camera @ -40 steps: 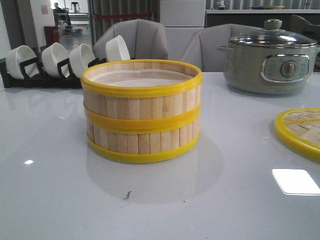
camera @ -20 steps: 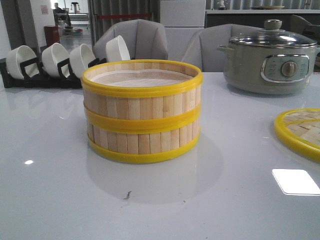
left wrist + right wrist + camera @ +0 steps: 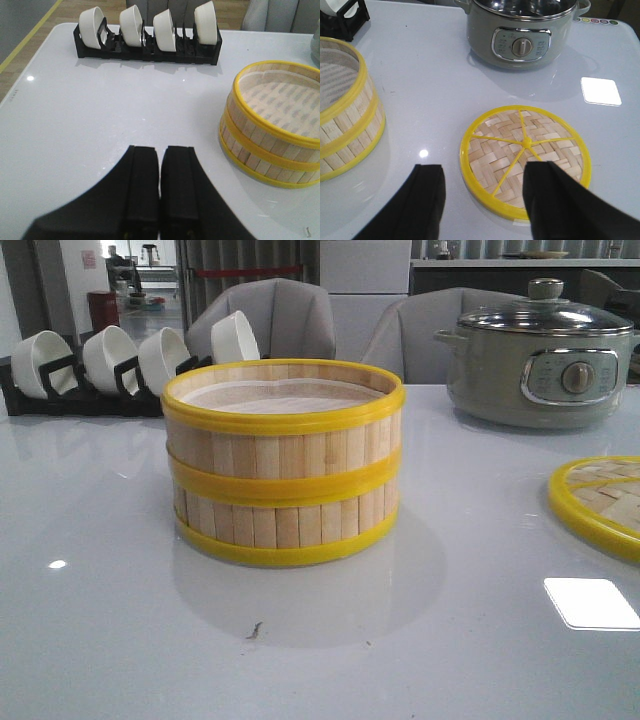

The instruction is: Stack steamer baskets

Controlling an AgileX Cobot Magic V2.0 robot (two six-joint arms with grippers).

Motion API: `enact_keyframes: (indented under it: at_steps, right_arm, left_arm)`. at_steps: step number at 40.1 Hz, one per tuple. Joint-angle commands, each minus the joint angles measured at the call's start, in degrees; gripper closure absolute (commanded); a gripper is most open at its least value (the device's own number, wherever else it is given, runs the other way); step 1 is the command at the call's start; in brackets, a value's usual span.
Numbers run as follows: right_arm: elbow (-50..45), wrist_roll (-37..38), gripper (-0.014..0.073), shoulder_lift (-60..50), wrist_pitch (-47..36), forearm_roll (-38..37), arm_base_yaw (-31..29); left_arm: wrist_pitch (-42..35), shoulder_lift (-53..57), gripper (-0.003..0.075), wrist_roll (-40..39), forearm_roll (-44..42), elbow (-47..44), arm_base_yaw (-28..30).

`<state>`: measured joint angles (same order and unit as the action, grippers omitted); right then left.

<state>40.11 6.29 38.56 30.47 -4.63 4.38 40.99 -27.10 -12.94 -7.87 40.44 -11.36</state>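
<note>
Nothing has shifted over the past second: the two steamer baskets (image 3: 284,462) sit stacked one on the other, mid-surface (image 3: 120,620), in front of the bowl rack (image 3: 145,37). Left gripper (image 3: 160,162) fingers are pressed together, empty, beside the stack. Right gripper (image 3: 485,195) fingers are spread apart above the woven lid (image 3: 525,157), near the electric pot (image 3: 522,30).

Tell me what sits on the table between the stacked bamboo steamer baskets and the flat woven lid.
Nothing: the right wrist view shows bare white tabletop between the stacked bamboo steamer baskets and the flat woven lid.
</note>
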Motion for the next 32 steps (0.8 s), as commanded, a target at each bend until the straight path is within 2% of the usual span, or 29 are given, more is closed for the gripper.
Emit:
enact_keyframes:
  at_steps: [1,19,32]
  right_arm:
    - [2.2,-0.3,0.013,0.1,-4.6,0.0,0.1]
    - [0.6,-0.3,0.0134,0.1,-4.2,0.0,0.1]
    - [-1.8,-0.3,0.0374,0.1,-2.9,0.0,0.3]
  left_arm:
    - [-5.1,-0.3,0.0624,-0.6,-0.1,1.0,0.0]
    - [-5.2,-0.3,0.0624,-0.6,-0.2,0.9,0.0]
    - [-5.2,-0.3,0.0624,-0.6,-0.2,0.9,0.0]
